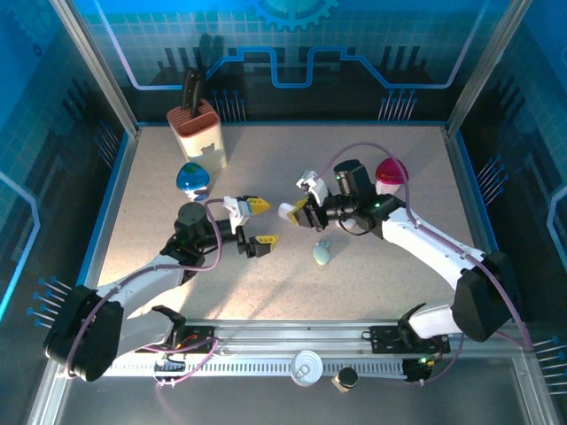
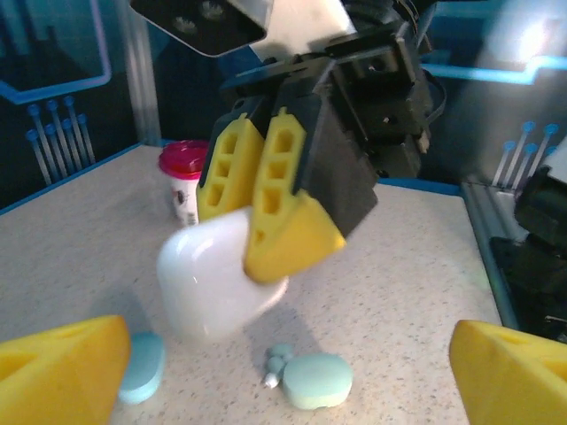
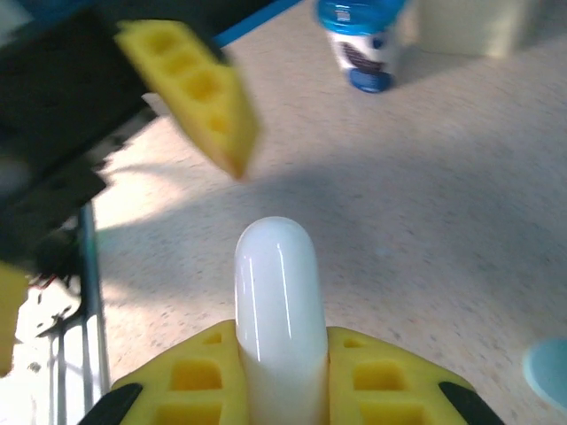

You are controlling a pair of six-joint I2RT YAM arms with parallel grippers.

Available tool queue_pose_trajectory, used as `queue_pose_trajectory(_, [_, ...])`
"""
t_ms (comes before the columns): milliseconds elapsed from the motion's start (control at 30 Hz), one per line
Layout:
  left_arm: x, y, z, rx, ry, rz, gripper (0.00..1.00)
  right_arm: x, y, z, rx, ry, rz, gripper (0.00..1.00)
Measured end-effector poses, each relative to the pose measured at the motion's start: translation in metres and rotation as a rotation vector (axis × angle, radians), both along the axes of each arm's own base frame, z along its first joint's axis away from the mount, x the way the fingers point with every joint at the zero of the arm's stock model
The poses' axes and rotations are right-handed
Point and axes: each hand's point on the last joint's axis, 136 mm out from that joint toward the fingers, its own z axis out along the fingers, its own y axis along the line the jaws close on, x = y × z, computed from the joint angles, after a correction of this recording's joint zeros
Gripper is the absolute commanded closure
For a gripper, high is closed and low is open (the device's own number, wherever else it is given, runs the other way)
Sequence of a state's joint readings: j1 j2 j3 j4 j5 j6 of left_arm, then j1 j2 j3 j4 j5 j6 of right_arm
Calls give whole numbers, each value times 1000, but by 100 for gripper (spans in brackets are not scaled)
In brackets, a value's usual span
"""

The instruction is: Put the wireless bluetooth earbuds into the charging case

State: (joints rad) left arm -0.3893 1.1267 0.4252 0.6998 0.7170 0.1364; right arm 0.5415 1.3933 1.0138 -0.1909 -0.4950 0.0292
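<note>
Right gripper (image 1: 296, 212) clenched on charging case (image 3: 276, 283), centre of top view. Left gripper (image 1: 260, 221) released, empty. Earbuds (image 2: 275, 370) bottom-centre of left wrist view, touching teal pebble (image 2: 317, 381). Suggest: hold case steady, pinch one earbud by its stem.

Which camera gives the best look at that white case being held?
Left wrist: the white case shows nearly whole, pinched by the right gripper. Right wrist sees it edge-on; in the top view it is a pale speck.

Charging case (image 3: 275, 283) in right pincer (image 3: 283, 381); left pincer (image 1: 262, 221) left of it, apart.
</note>
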Motion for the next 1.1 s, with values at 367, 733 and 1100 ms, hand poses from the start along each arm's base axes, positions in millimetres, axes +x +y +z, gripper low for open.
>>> queue_pose_trajectory(367, [4, 4, -32, 161, -14, 81, 1, 33, 4, -110, -114, 365, -208, 88])
queue_pose_trajectory(733, [4, 3, -41, 204, -1, 89, 1, 37, 13, -166, -221, 486, -287, 52])
queue_pose_trajectory(1100, [13, 5, -56, 234, 30, 125, 1, 40, -33, -91, -316, 256, -480, 33])
